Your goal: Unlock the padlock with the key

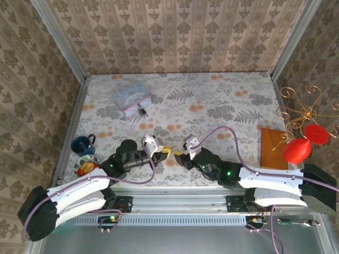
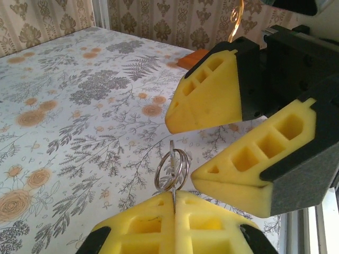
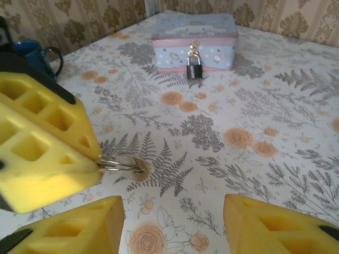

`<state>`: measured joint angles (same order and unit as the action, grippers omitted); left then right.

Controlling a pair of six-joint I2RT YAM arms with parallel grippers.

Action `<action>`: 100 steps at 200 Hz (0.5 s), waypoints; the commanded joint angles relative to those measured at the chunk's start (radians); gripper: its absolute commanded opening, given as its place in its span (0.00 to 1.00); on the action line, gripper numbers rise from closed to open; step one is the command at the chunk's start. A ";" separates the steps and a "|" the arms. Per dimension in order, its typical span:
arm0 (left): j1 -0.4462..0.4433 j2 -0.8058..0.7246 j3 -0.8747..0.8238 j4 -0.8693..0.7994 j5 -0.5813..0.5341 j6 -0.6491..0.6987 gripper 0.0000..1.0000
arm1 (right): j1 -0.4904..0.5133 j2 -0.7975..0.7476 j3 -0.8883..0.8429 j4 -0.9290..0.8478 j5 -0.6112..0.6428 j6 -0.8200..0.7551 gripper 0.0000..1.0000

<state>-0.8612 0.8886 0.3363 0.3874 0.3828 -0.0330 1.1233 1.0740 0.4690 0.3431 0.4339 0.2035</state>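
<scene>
Showing the stage ahead of insertion: the left gripper (image 2: 174,200) has its pads pressed together on the key (image 2: 173,159), seen edge-on as a thin blade rising between them. The key ring (image 3: 119,163) stands clear of the pads. The right gripper (image 3: 174,218) meets it tip to tip with fingers apart and nothing between them. In the left wrist view those open fingers lie close to the ring, one above it and one to its right; whether they touch it cannot be told. The step in hand is judged to be a hand-over or regrasp of the key, not yet the unlocking. The padlock (image 3: 194,69) hangs closed on the front clasp of the pale blue tin (image 3: 193,39), well apart from both grippers, at about 11 o'clock from them in the top view.

Next move, as a judgement: whichever gripper carries the key should hold it by the head so the blade projects free. It would then travel toward 11 o'clock and align the blade with the keyhole, which is too small to make out. The other gripper would probably need to steady the lock body, since it looks free to swing.

Room: the table (image 1: 228,100) between grippers and tin is bare printed surface. A blue mug (image 1: 82,144) sits at 9 o'clock of the left gripper. A brown board (image 1: 273,147) lies at 3 o'clock of the right gripper, with red ornaments (image 1: 296,151) just beside it. The walls (image 1: 175,37) close the table at 9, 12 and 3 o'clock. The tin stands toward the far-left corner, so the open approach to the lock is from its 5 o'clock side.
</scene>
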 commanded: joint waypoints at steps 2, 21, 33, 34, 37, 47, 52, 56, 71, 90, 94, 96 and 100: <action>0.007 0.003 0.022 0.007 0.042 -0.017 0.00 | 0.003 -0.053 -0.010 0.055 -0.006 0.013 0.53; 0.007 0.005 0.017 0.017 0.038 -0.018 0.00 | -0.009 -0.086 -0.011 0.050 -0.010 0.133 0.53; 0.007 0.009 0.015 0.024 0.034 -0.014 0.00 | -0.011 -0.094 -0.012 0.059 -0.013 0.223 0.54; 0.007 0.009 0.014 0.025 0.033 -0.014 0.00 | -0.011 -0.095 -0.012 0.060 -0.014 0.229 0.54; 0.007 0.009 0.013 0.027 0.032 -0.014 0.00 | -0.010 -0.096 -0.012 0.064 -0.014 0.252 0.54; 0.007 0.007 0.009 0.037 0.027 -0.014 0.00 | -0.011 -0.095 -0.012 0.070 -0.014 0.324 0.54; 0.005 0.006 0.007 0.041 0.027 -0.014 0.00 | -0.011 -0.094 -0.010 0.071 -0.012 0.354 0.54; 0.005 0.004 0.005 0.045 0.026 -0.013 0.00 | -0.011 -0.092 -0.009 0.072 -0.010 0.377 0.54; 0.005 0.004 0.002 0.050 0.024 -0.016 0.00 | -0.010 -0.081 0.005 0.056 -0.011 0.442 0.54; 0.003 0.004 0.001 0.046 0.025 -0.014 0.00 | -0.011 -0.064 0.031 0.022 -0.033 0.480 0.54; 0.002 0.004 0.001 0.046 0.025 -0.013 0.00 | -0.011 -0.061 0.037 0.014 -0.034 0.490 0.54; 0.002 0.004 0.001 0.044 0.025 -0.013 0.00 | -0.011 -0.059 0.039 0.012 -0.036 0.495 0.54; 0.002 0.003 0.001 0.044 0.024 -0.012 0.00 | -0.011 -0.056 0.043 0.010 -0.040 0.502 0.54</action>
<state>-0.8616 0.8909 0.3363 0.4053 0.3965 -0.0341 1.1152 0.9974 0.4706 0.3771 0.4133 0.5835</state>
